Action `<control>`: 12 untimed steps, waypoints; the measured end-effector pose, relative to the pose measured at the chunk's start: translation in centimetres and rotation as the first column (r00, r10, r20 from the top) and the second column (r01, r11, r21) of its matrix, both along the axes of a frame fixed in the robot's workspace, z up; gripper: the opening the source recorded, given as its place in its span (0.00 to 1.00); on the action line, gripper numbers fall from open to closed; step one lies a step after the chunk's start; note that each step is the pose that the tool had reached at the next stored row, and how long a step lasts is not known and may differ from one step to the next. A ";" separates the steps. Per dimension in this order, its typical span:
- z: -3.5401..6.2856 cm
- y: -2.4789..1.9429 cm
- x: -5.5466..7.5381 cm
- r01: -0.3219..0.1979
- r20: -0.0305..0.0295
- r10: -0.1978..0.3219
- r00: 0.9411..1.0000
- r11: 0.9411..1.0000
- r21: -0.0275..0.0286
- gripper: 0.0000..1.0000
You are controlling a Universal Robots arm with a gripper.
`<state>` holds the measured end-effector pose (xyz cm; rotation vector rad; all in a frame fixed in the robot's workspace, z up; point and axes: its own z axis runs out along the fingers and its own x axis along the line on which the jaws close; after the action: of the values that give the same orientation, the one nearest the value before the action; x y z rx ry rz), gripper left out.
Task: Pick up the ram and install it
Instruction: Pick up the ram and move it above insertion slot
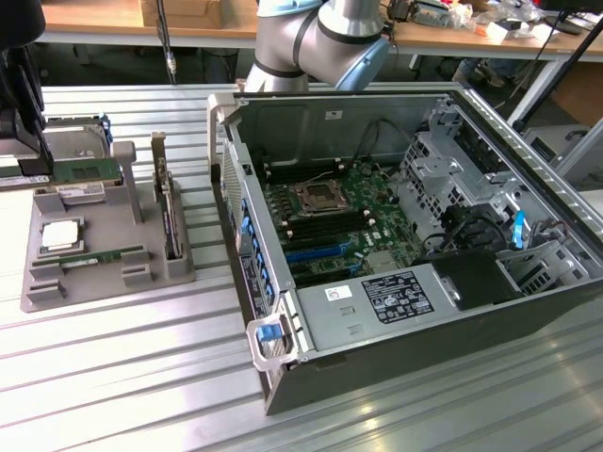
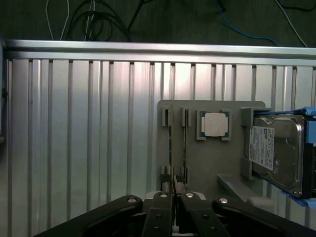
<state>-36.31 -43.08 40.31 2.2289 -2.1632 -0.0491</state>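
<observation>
My gripper (image 1: 31, 169) hangs at the exterior view's far left, over the grey parts fixture (image 1: 94, 282). Its fingers are shut on the ram (image 1: 89, 172), a narrow green stick held level well above the fixture. In the wrist view the ram (image 2: 171, 148) shows edge-on and runs into the closed fingertips of my gripper (image 2: 174, 193). A second green stick (image 1: 104, 256) stands in the fixture's slot next to the processor, seen in the wrist view as the second stick (image 2: 184, 148) beside the held one. The open computer case (image 1: 556, 212) with its motherboard (image 1: 330, 212) lies to the exterior view's right.
The fixture also carries a processor chip (image 1: 58, 235), a silver hard drive (image 2: 274, 148) and an upright expansion card (image 1: 170, 217). The case's raised wall (image 1: 231, 179) stands between fixture and motherboard. The ribbed aluminium table (image 1: 141, 377) spreads in front.
</observation>
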 end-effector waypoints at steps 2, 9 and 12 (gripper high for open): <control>0.06 0.00 0.0 0.000 0.000 0.000 1.000 1.000 0.000 0.12; 0.21 0.00 0.0 0.000 0.000 0.000 1.000 1.000 0.000 0.12; 0.22 0.00 0.0 0.000 0.000 0.000 1.000 1.000 0.000 0.12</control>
<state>-36.31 -43.09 40.53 2.2289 -2.1631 -0.0490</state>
